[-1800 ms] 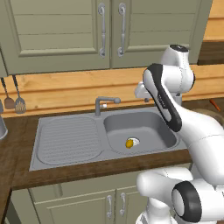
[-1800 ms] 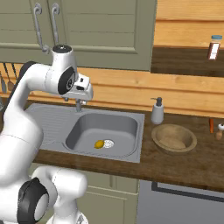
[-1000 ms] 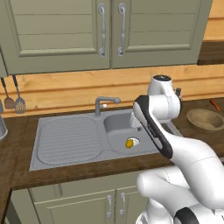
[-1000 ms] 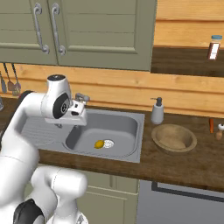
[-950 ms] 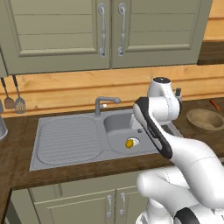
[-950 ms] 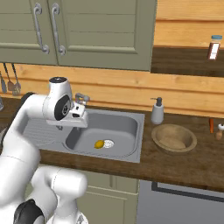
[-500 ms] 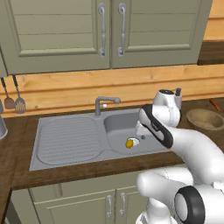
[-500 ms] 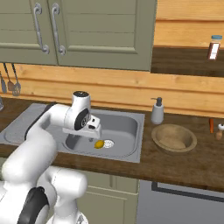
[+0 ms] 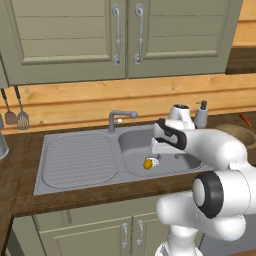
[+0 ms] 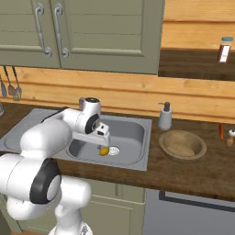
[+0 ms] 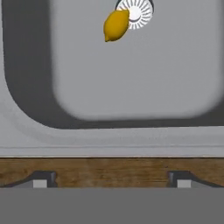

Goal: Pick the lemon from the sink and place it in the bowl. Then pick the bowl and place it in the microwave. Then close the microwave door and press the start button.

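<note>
The yellow lemon [image 11: 116, 25] lies at the bottom of the sink [image 9: 75, 160], right beside the round white drain [image 11: 136, 12] (it touches the drain's edge). The robot's gripper [image 11: 111, 178] hangs low over the front edge of the sink, and its two fingers [image 11: 41, 179] are spread wide apart with nothing between them. The lemon is a little way off from the fingers. The brown wooden bowl [image 10: 182, 144] sits on the dark counter [image 10: 197, 172] to the right of the sink, near a grey soap bottle [image 10: 165, 117]. The tap [image 9: 118, 120] stands behind the sink.
</note>
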Tool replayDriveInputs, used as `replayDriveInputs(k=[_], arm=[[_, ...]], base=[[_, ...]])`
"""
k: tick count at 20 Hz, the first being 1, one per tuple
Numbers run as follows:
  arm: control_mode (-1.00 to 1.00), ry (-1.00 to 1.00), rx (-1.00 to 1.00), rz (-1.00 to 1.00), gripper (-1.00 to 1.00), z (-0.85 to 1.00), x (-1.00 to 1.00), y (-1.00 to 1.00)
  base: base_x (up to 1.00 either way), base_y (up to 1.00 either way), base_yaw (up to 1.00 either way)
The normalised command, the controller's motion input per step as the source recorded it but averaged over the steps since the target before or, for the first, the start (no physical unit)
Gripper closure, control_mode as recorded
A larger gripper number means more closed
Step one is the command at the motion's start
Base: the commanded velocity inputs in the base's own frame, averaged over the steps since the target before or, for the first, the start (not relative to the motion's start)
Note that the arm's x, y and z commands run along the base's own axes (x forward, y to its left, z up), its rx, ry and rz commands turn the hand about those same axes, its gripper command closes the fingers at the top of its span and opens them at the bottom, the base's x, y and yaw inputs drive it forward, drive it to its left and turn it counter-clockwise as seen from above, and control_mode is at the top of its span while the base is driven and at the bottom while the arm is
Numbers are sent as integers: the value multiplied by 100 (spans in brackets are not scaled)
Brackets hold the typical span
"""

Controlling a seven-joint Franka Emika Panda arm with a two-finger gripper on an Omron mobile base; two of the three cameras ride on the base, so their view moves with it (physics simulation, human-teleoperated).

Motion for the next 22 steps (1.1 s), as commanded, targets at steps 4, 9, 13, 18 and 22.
replayDriveInputs(k=[4, 9, 13, 18, 22], arm=[[-100, 12, 0, -7, -100, -51, 41, 0], [-100, 2, 0, -6, -100, -33, 19, 0], [-100, 0, 0, -1, -100, -33, 20, 0], [-100, 2, 0, -1, -100, -31, 16, 0], [-100, 5, 0, -4, -100, -23, 29, 0]], base=[[0, 0, 0], [0, 0, 0], [0, 0, 0], [0, 0, 0], [0, 0, 0]])
